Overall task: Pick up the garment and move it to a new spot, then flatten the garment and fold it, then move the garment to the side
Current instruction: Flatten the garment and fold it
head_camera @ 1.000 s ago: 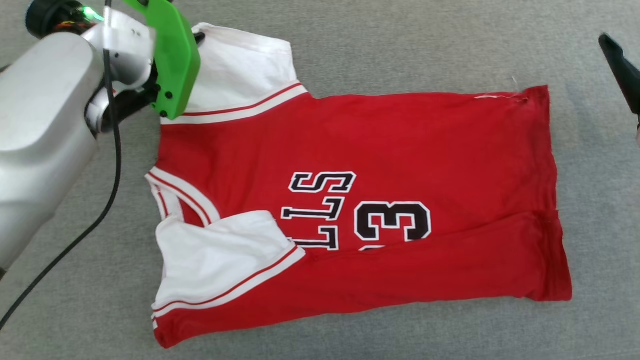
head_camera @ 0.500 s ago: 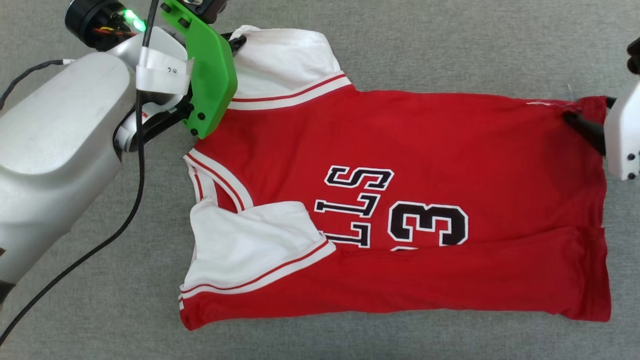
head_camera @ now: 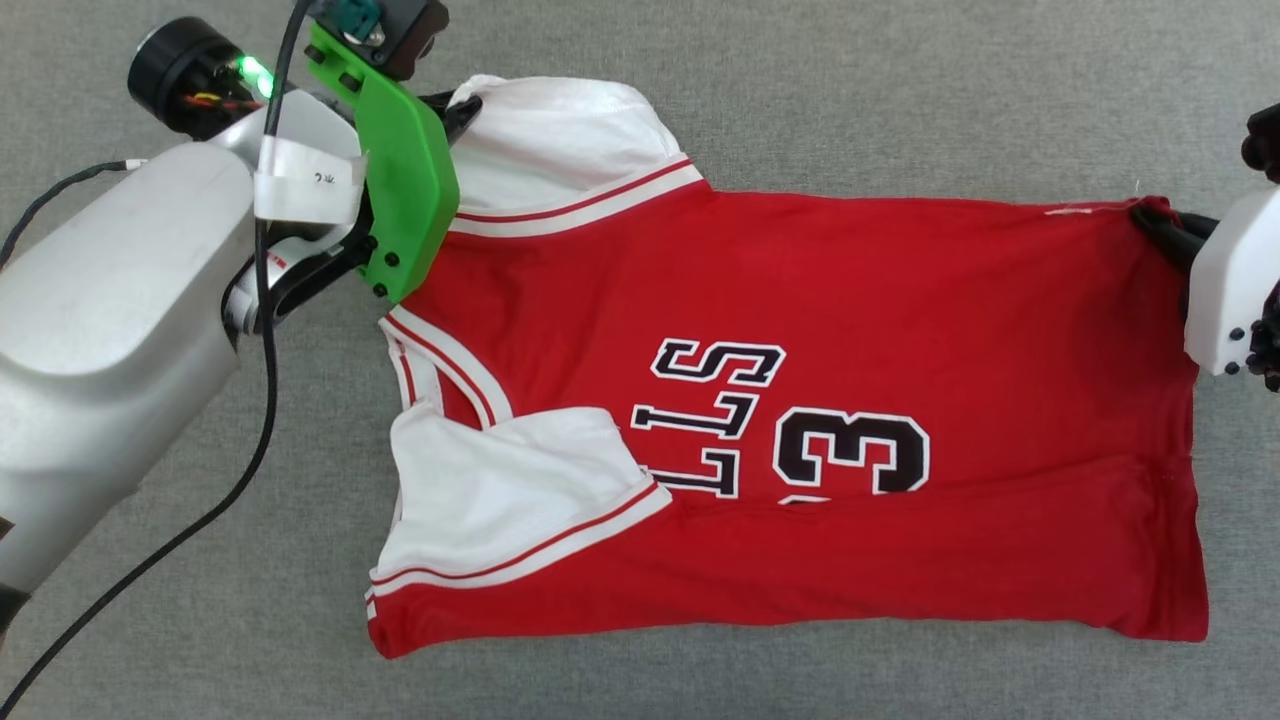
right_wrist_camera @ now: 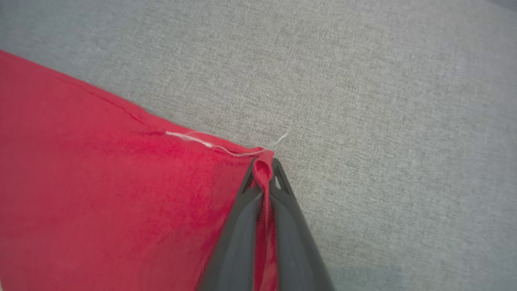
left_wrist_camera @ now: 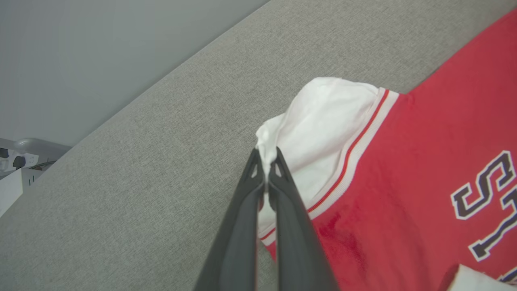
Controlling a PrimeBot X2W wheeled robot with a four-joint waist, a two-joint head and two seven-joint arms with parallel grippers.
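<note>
While it lies spread on a grey woven fabric surface (head_camera: 900, 90), the red basketball jersey-style shirt (head_camera: 800, 300) has its collar toward the robot's left and its hem toward the right. Its black, white-outlined lettering and number read sideways. The shirt's near long edge is folded up over the front, hiding part of the letters and number, and the near white sleeve rests on the chest. The left gripper (left_wrist_camera: 266, 161) has its two long dark fingers pressed together on a pinch of the far white short sleeve (left_wrist_camera: 323, 117) at its outer edge. A bright green plastic bracket (head_camera: 400, 190) sits on that arm's wrist, and a black cable (head_camera: 250, 450) trails beside it. The right gripper (right_wrist_camera: 264, 165) is clamped on the far hem corner, red cloth bunched between its fingers, beside a loose white thread (right_wrist_camera: 194, 139).
</note>
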